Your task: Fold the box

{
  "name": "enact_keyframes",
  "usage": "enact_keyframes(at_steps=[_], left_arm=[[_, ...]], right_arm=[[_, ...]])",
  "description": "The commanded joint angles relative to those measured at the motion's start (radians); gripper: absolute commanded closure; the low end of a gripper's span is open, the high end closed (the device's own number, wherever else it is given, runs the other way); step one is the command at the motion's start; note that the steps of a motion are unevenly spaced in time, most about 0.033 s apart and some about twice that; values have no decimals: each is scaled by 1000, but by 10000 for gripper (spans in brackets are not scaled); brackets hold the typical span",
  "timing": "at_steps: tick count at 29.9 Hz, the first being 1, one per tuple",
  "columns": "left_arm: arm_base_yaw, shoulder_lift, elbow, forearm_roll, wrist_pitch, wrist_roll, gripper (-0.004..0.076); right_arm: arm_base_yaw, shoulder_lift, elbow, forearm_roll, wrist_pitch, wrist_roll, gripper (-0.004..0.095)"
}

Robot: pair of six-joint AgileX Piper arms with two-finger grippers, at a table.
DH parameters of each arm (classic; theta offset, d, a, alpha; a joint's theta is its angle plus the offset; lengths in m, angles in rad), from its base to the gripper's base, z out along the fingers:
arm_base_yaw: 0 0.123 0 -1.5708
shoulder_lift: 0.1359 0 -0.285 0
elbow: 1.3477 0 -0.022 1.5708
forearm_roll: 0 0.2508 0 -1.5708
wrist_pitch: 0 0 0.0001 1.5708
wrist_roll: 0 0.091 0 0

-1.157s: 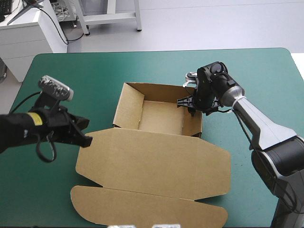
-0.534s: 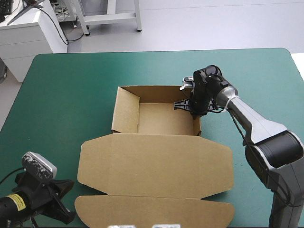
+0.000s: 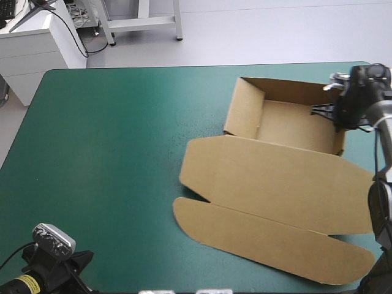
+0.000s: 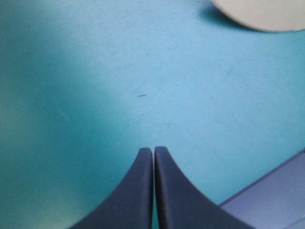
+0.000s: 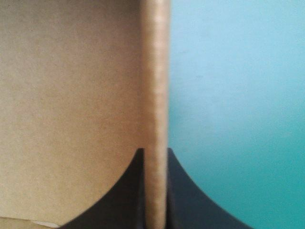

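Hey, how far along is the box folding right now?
Done: the box stands as an open tray with its walls raised. In hand: the right gripper is shut on its right-hand wall. The left gripper is shut over bare teal-green cover, holding nothing. Left: the lid lies flat on the table, unfolded.

A brown box (image 3: 277, 165) of cut board lies in the right half of the high view, standing as an open tray with its lid flat. The tray (image 3: 294, 125), walls raised, sits at the upper right. The lid (image 3: 275, 190) and its long, round-ended flap (image 3: 269, 237) spread flat toward the lower right, slightly slanted.
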State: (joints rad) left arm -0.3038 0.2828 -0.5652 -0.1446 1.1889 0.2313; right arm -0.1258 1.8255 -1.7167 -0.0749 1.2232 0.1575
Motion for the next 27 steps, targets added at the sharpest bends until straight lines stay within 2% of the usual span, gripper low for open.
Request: enact_keyframes(at_steps=[1,3,7,14,16,21,23,27], left_arm=[[-4,11,-22,99,-68,-135,732],[-4,11,-22,94,-85,-179,732],[-4,11,-10,42,-126,-176,732],[-4,11,63,-7,-138,-190,732],[-4,11,66,-23,-147,-178,732],[-4,11,66,-31,-147,-176,732],[-4,11,66,-31,-147,-176,732],[-4,11,66,-31,-147,-176,732]], right_arm=[[-163,-66,-29,-2,27,-66,927],[-247,-66,-29,1,27,-81,927],[-347,-55,-29,1,24,-81,927],[-377,-53,-27,-37,18,-71,904],[-377,-53,-27,-37,28,-27,847],[-377,-53,-27,-102,28,2,561],[-377,-53,-27,-117,28,-2,532],[-377,-57,-27,-93,28,-72,534]])
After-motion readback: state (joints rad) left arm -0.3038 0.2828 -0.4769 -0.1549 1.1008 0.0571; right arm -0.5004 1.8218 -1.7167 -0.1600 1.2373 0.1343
